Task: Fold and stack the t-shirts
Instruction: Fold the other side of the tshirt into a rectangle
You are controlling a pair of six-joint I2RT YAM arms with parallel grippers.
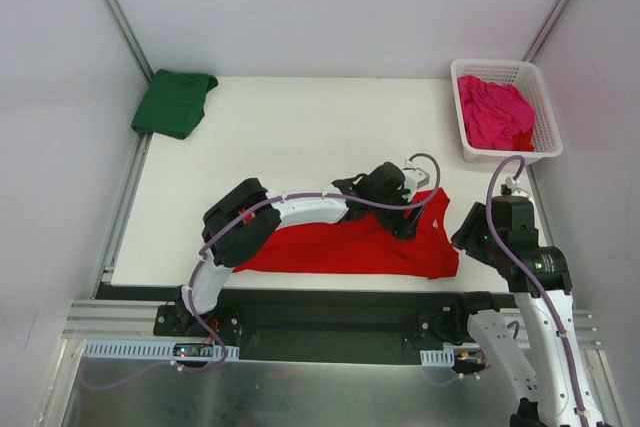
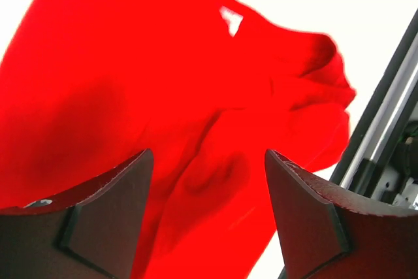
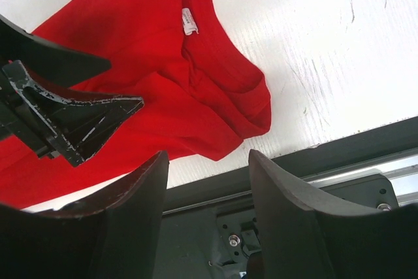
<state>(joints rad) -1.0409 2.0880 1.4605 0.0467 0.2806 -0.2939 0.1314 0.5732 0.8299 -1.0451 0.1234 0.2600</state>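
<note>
Here we are over the bench point(image 1: 300, 137), and the red t-shirt point(image 1: 350, 247) lies spread along its near edge, rumpled, the collar end towards the right. The white neck label point(image 3: 189, 21) shows up nicely inside the collar. The left arm reaches across the shirt from the left. Its left claw point(image 2: 209, 156) is poised over the cloth close to the collar, jaws apart with only red fabric showing in the gap. From the wrist camera we can't quite say whether the tips touch the cloth or hang just above it. Over on the right, the right claw point(image 3: 208, 155) sits just off the shirt's right-hand end, above the white bench top. Its jaws are moderately apart and gripping nothing. From that wrist view we also catch both black fingers of the left claw standing over the red cloth. Up at the far left corner of the bench the dark green t-shirt point(image 1: 175, 102) rests in a folded bundle, well apart from the action. At the far right the pink t-shirt point(image 1: 495, 115) lies crumpled inside the white basket point(image 1: 548, 122).
</note>
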